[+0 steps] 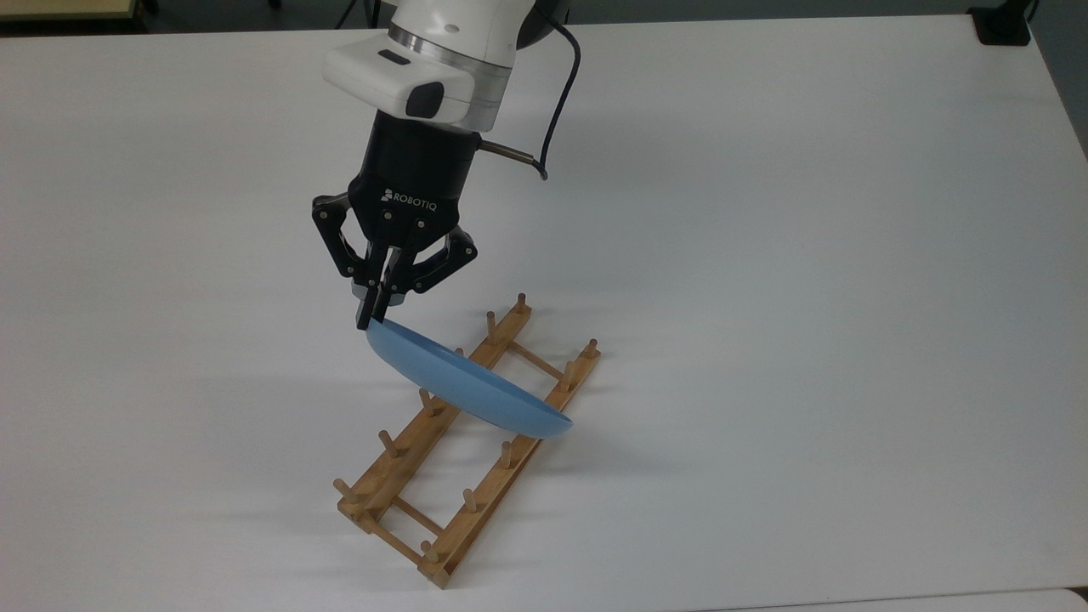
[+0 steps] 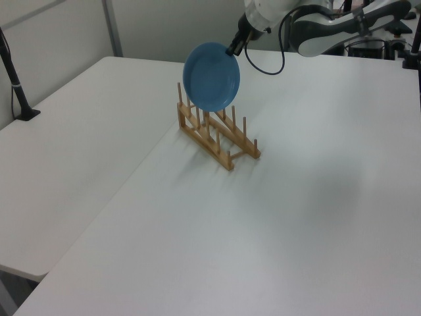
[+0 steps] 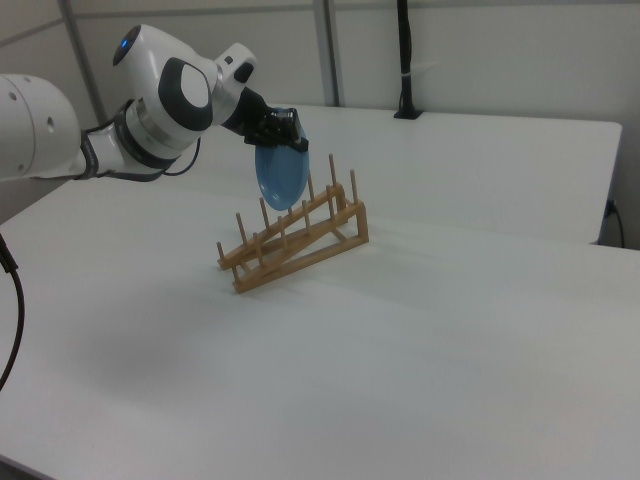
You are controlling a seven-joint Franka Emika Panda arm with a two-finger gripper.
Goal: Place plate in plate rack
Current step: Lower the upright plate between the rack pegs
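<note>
The gripper (image 1: 372,316) pinches the light-blue plate (image 1: 463,387) by its rim, the two black fingers pressed onto the edge at the plate's highest point. The plate hangs on edge, tilted, above the wooden plate rack (image 1: 463,446) on the white table (image 1: 807,255). In the left view the plate (image 2: 211,76) shows its round face, and its lower edge is still above the taller pegs at the far end of the rack (image 2: 217,135). In the right view the plate (image 3: 279,175) appears as a slanted oval just under the gripper (image 3: 283,130), again over the raised end of the rack (image 3: 295,238). The lower edge does not yet touch a rail or a peg.

The plate looks stiff and smooth, probably plastic or glazed, and light enough to be carried from one point on the rim. That grip, I'd judge, lets it swing or slip sideways if it bumps a peg, since the surface seems slick and the hold covers only a small bit of the edge. The top of the rim seems the right place to hold it, as that leaves the bottom free to drop between two pairs of pegs. The rack looks light too, and a sideways push could shift it on the table.
</note>
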